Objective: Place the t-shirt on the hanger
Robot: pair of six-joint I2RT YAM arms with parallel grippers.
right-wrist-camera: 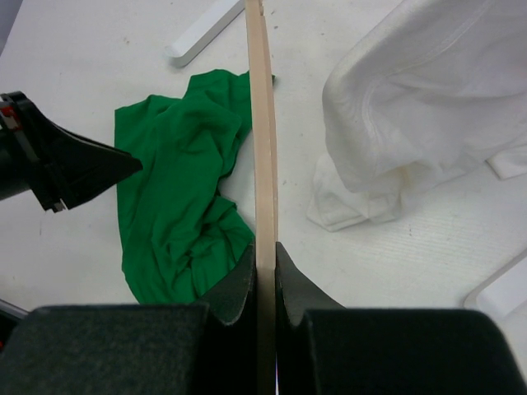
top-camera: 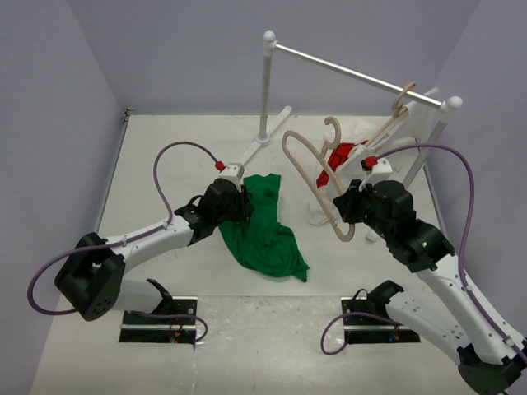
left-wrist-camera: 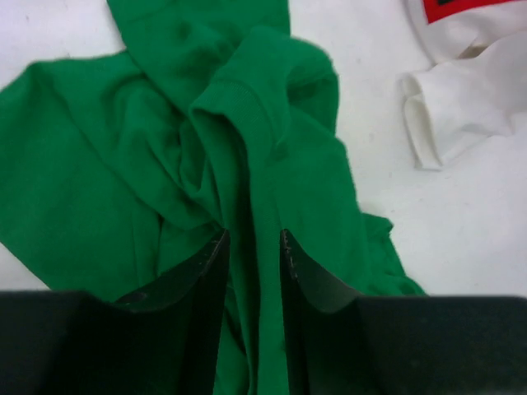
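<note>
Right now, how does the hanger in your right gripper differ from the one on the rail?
The hanger in the right gripper is bare; the green shirt is not on it yet. The rail hanger carries a white garment. The held hanger is off the rail, gripped near one end and tilted; the other hooks over the rail. Both are light wood.

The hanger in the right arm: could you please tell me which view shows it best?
Top external: the hanger shows nearly whole, triangular frame and hook. The right wrist sees only its edge-on strip between the fingers; the left wrist does not show it.
</note>
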